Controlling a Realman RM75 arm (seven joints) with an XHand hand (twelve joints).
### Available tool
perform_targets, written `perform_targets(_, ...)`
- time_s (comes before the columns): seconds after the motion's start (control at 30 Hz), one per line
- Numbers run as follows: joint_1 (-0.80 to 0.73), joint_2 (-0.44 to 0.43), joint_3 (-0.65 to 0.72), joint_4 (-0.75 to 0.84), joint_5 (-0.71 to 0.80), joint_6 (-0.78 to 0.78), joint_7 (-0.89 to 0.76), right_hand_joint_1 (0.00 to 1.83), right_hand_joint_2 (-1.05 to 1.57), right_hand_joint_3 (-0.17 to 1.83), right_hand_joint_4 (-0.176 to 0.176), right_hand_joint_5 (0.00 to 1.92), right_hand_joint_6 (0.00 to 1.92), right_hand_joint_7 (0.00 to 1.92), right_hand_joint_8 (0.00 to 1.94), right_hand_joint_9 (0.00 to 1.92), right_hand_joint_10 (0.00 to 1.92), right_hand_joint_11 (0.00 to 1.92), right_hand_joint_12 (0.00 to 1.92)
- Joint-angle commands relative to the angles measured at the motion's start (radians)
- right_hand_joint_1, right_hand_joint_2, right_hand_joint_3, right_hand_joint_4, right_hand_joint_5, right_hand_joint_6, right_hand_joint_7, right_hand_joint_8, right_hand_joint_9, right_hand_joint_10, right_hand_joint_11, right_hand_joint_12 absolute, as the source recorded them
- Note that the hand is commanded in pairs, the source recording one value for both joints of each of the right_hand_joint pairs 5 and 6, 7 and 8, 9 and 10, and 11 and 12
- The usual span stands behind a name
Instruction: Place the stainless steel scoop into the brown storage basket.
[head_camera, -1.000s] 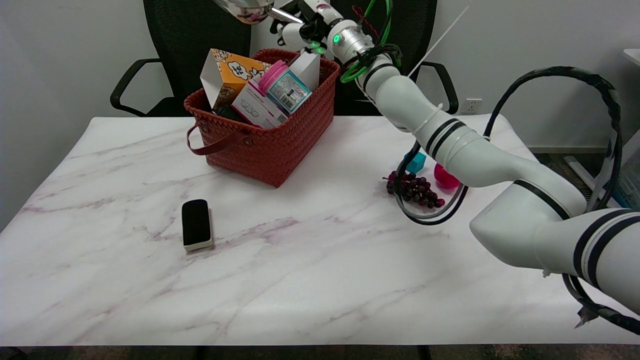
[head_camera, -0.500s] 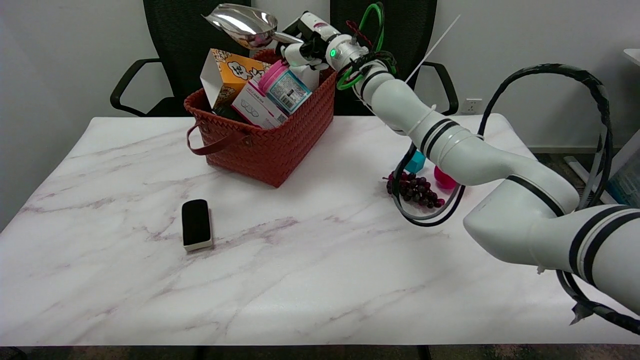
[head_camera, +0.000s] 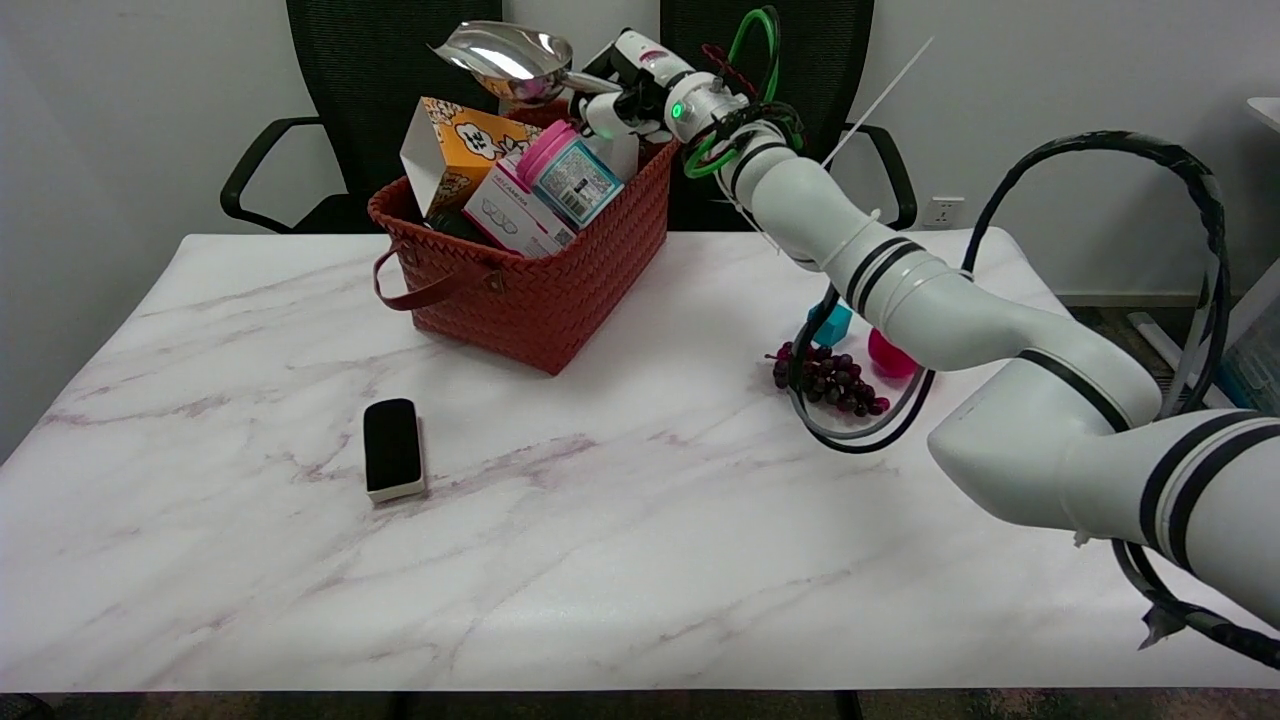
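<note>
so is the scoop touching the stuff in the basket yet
Cannot tell. In the head view the right hand holds the stainless steel scoop over the brown storage basket, but its bowl overlaps the orange box in the picture, hiding any gap.

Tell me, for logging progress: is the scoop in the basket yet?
Not yet. The right hand holds the scoop in the air above the basket's back corner.

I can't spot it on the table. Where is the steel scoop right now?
In the head view, the scoop is up in the air at the top centre, held by the right hand just above the far rim of the brown basket.
</note>
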Motion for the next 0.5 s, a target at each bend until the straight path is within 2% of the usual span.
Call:
perform_targets(0.03,-0.026,0.023,0.043,0.032,0.005,0.002,-0.073,0.83,1.27,0.99,0.000,1.23,1.23,1.74,1.74,1.80,1.80,1.57,1.57)
perform_targets(0.13,-0.032,0.031,0.043,0.040,0.005,0.002,-0.073,0.95,0.94,1.17,0.000,0.90,0.90,1.49,1.49,1.54,1.54,1.47,1.47)
perform_targets(0.2,-0.035,0.033,0.045,0.044,0.005,0.002,-0.073,0.96,0.87,1.20,0.000,0.77,0.77,1.41,1.41,1.43,1.43,1.42,1.42)
perform_targets(0.5,-0.041,0.046,0.050,0.057,0.005,0.004,-0.073,1.00,0.86,1.18,0.000,0.60,0.60,1.32,1.32,1.35,1.35,1.36,1.36)
